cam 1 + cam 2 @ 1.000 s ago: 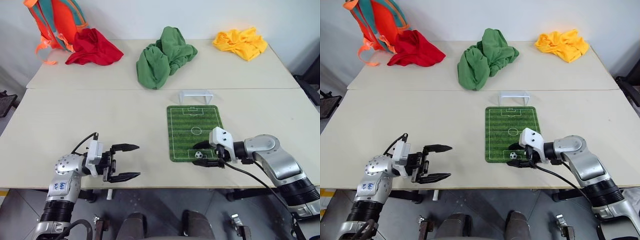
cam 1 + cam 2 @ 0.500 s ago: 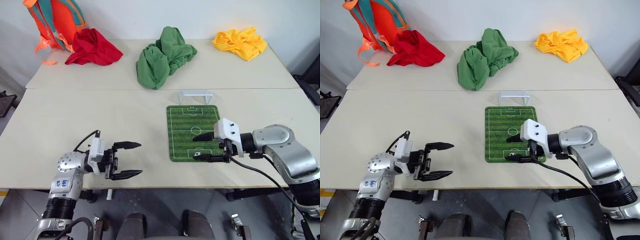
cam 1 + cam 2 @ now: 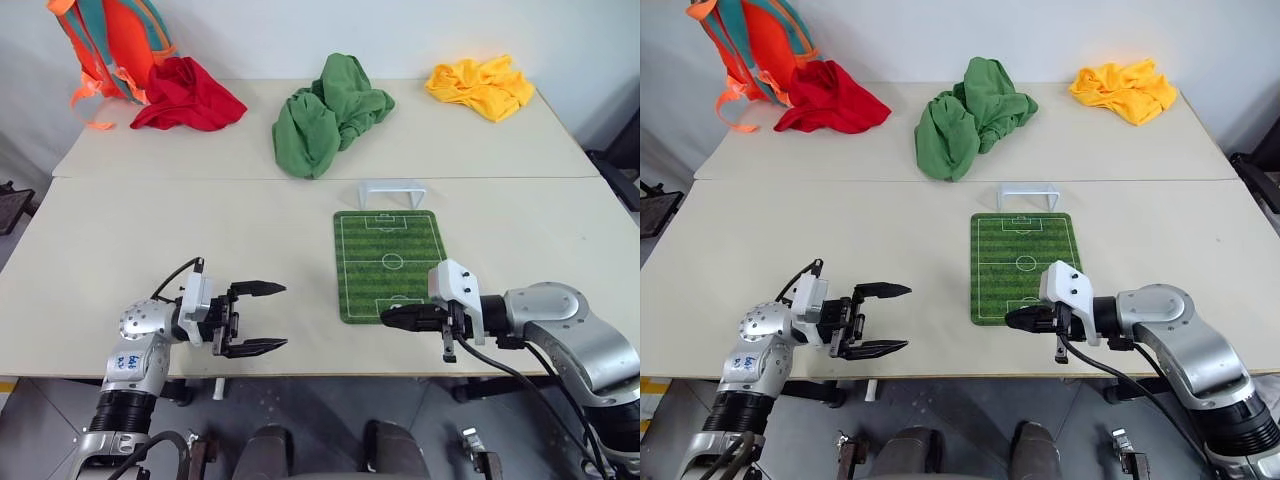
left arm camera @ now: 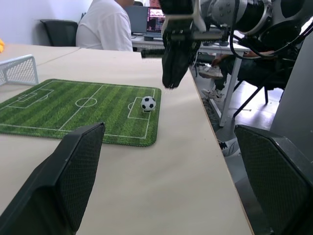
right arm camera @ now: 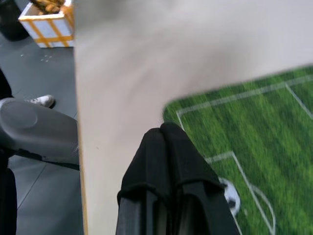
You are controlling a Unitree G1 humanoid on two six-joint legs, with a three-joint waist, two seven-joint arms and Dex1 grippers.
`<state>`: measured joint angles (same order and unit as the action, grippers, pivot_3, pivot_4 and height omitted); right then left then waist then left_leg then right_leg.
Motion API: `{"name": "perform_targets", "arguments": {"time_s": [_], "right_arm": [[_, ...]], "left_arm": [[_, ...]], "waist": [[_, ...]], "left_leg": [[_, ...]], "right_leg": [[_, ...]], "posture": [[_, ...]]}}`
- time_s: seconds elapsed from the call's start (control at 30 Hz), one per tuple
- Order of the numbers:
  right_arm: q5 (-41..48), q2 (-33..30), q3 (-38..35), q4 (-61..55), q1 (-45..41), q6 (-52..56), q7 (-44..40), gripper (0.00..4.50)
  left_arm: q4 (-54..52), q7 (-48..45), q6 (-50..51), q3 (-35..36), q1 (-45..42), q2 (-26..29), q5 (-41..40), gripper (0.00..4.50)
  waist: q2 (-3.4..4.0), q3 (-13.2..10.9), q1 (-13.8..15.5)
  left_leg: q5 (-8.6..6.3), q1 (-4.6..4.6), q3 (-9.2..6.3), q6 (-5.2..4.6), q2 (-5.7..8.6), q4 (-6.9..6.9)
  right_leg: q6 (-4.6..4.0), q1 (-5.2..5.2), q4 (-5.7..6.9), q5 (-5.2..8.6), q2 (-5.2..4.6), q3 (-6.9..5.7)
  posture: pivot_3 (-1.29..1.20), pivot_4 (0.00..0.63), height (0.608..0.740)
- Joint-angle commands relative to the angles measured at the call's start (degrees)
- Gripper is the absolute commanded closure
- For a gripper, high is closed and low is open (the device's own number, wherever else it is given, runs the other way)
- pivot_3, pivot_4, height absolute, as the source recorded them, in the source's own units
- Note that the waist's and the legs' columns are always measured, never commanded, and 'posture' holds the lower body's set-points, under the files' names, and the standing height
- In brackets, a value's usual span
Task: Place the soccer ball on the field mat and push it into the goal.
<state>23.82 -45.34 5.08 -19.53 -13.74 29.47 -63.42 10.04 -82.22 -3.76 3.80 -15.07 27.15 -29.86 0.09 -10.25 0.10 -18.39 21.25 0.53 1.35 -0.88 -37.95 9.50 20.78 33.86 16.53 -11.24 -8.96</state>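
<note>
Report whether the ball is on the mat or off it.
On. The ball sits on the mat near its end far from the goal.

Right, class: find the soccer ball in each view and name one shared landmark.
Left eye view: hidden under the right tool, at the near end of the field mat.
Right eye view: hidden likewise.
Left wrist view: soccer ball on the near penalty box.
Right wrist view: beside the shut tool, partly covered.
Shared landmark: the mat's white penalty-box lines.

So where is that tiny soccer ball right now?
The soccer ball sits on the field mat, near its end closest to the robot, just below the shut right gripper.
</note>
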Motion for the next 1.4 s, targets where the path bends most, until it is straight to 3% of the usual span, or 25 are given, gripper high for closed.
{"name": "perform_targets", "arguments": {"time_s": [0.03,0.27,0.5,0.8,1.0,1.1,1.23,1.4], "right_arm": [[-2.32,1.2,1.72,5.55,0.06,-4.4,-0.86,4.49],[-8.71,3.7,3.81,22.81,-8.15,-13.69,-1.48,4.49],[-10.23,5.24,-2.96,33.97,-22.57,-20.05,4.84,4.49],[-8.39,3.26,-8.23,29.47,-19.39,-16.81,5.38,4.49],[-8.1,-1.55,-12.73,30.77,-14.45,-15.05,5.77,4.49],[-5.86,-4.08,-16.52,33.65,-9.96,-18.3,0.79,3.87],[-3.34,-5.44,-20.7,40.37,-7.68,-24.1,-4.15,2.49],[-1.08,-7.47,-24.8,45.82,-3.64,-28.37,-10.13,0.8]], "left_arm": [[-0.53,-0.37,0.12,0.36,0.06,0.5,-0.92,0.0],[0.28,-0.47,0.03,0.54,-0.9,0.83,-0.78,0.0],[2.24,-0.09,-1.47,0.68,-2.38,0.37,-0.26,0.0],[3.33,1.2,-2.26,0.28,-2.9,-0.52,0.5,0.0],[8.15,7.33,-1.76,2.88,-6.23,-0.12,1.74,0.0],[12.74,11.47,-1.27,5.46,-8.86,1.01,2.26,0.0],[18.34,15.31,-2.88,7.39,-11.56,2.39,4.2,0.0],[23.63,13.48,-6.29,10.55,-12.21,4.56,3.32,0.0]], "waist": [[0.0,0.0,-0.02],[0.0,0.0,-0.34],[0.05,-0.03,-0.29],[0.06,-0.03,-0.21],[0.04,-0.04,-0.05],[0.02,-0.05,-0.12],[0.01,-0.06,-0.21],[0.01,-0.06,-0.31]], "left_leg": [[0.0,0.0,0.0,0.0,0.0,0.0],[0.0,-0.04,0.07,0.0,-0.01,-0.04],[0.01,0.08,0.09,0.0,-0.02,-0.04],[-0.05,0.17,0.15,0.0,-0.02,0.1],[-0.05,0.17,0.17,-0.01,-0.02,0.02],[-0.05,0.15,0.18,0.0,-0.04,0.01],[-0.06,0.13,0.23,-0.01,-0.03,0.02],[-0.06,0.08,0.25,0.0,-0.04,0.04]], "right_leg": [[0.0,0.0,0.0,0.0,0.0,0.0],[-0.01,-0.01,0.01,0.0,0.0,0.03],[-0.02,0.18,0.08,-0.02,0.0,0.05],[-0.01,0.27,-0.02,-0.02,0.02,-0.02],[0.01,0.23,-0.02,-0.03,0.01,0.0],[0.01,0.23,0.0,-0.03,0.02,0.0],[0.02,0.22,-0.01,-0.04,0.01,0.01],[0.02,0.21,0.0,-0.04,0.02,0.02]], "posture": [[0.0,0.15,0.74],[0.0,0.15,0.74],[0.0,0.15,0.74],[0.0,0.15,0.74],[0.0,0.15,0.74],[0.0,0.15,0.74],[0.0,0.15,0.74],[0.0,0.15,0.74]]}}
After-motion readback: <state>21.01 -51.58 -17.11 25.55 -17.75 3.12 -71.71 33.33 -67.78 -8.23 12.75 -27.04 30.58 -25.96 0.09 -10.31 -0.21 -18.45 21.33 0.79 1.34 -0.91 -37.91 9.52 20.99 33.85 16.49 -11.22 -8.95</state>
